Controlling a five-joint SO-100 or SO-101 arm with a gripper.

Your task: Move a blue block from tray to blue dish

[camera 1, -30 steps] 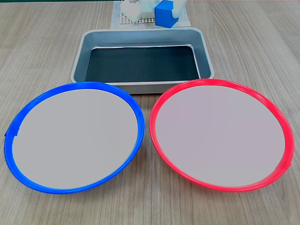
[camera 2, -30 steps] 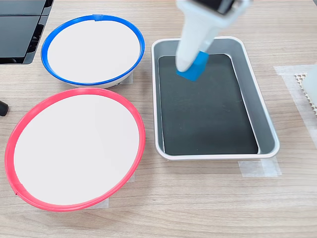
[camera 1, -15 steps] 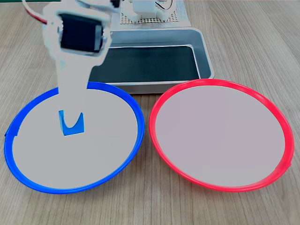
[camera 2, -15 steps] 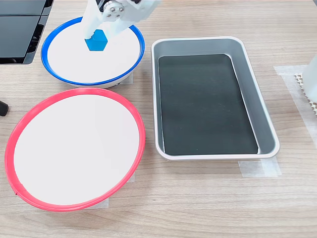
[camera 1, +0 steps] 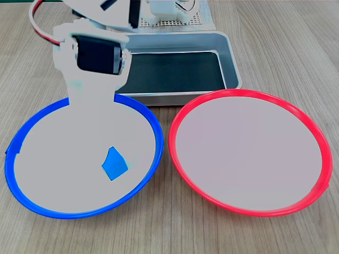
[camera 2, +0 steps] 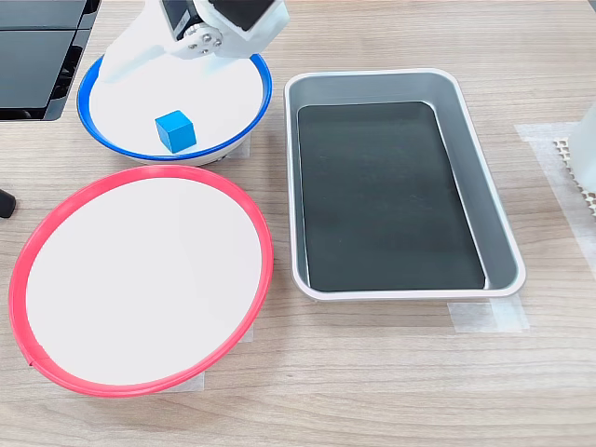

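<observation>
The blue block [camera 1: 114, 164] [camera 2: 175, 129] lies loose on the pale centre of the blue dish [camera 1: 7, 164] [camera 2: 85, 101], touching nothing else. Over the dish's far side hangs my white gripper [camera 2: 156, 65], open, with the block a short way in front of it and clear of its fingers. In the first exterior view the white arm [camera 1: 94, 55] comes down onto the dish from above, and its fingers blend into the pale plate. The silver tray [camera 1: 233, 61] [camera 2: 491, 214] with its black bottom holds nothing.
A red-rimmed dish [camera 1: 171, 145] [camera 2: 15, 279] of the same size sits beside the blue one. The arm's perforated white base [camera 1: 175, 18] [camera 2: 579, 163] stands behind the tray. A black object [camera 2: 37, 56] lies at the second exterior view's top left.
The gripper carried the block from above the tray to over the blue dish, then let it go. The block now rests on the dish and the gripper has drawn back from it.
</observation>
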